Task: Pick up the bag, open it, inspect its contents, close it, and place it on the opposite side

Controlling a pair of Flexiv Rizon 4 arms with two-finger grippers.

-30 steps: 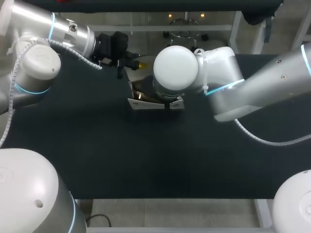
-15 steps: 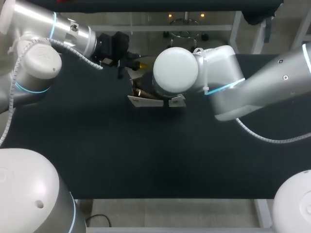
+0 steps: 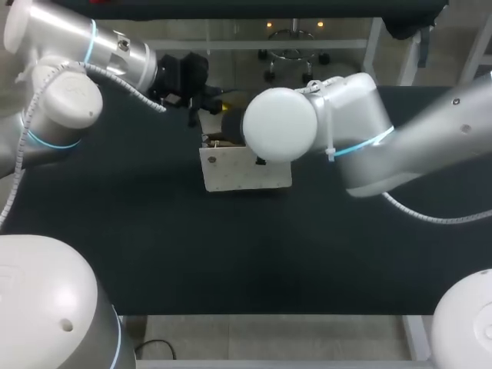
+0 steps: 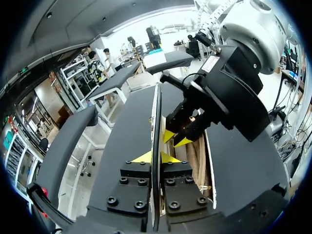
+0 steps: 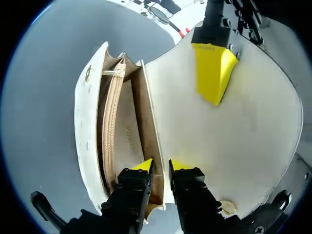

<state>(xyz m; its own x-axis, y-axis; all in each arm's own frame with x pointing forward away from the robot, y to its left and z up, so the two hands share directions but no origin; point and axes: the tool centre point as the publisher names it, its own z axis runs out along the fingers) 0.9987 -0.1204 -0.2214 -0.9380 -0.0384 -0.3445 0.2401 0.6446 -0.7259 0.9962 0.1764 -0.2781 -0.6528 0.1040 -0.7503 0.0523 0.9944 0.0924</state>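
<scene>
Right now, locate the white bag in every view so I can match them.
Head view: white bag at the table's middle, partly under the right arm.
Left wrist view: its flap edge-on between the left gripper's fingers, open pocket beside.
Right wrist view: gaping open, one wall between the right gripper's fingers, flap spread wide.
Shared landmark: the left gripper's yellow tip on the flap.

In the head view, the right arm (image 3: 280, 123) hides the right gripper (image 5: 161, 166) and the bag's (image 3: 246, 171) mouth; its pocket depths are unclear.
</scene>
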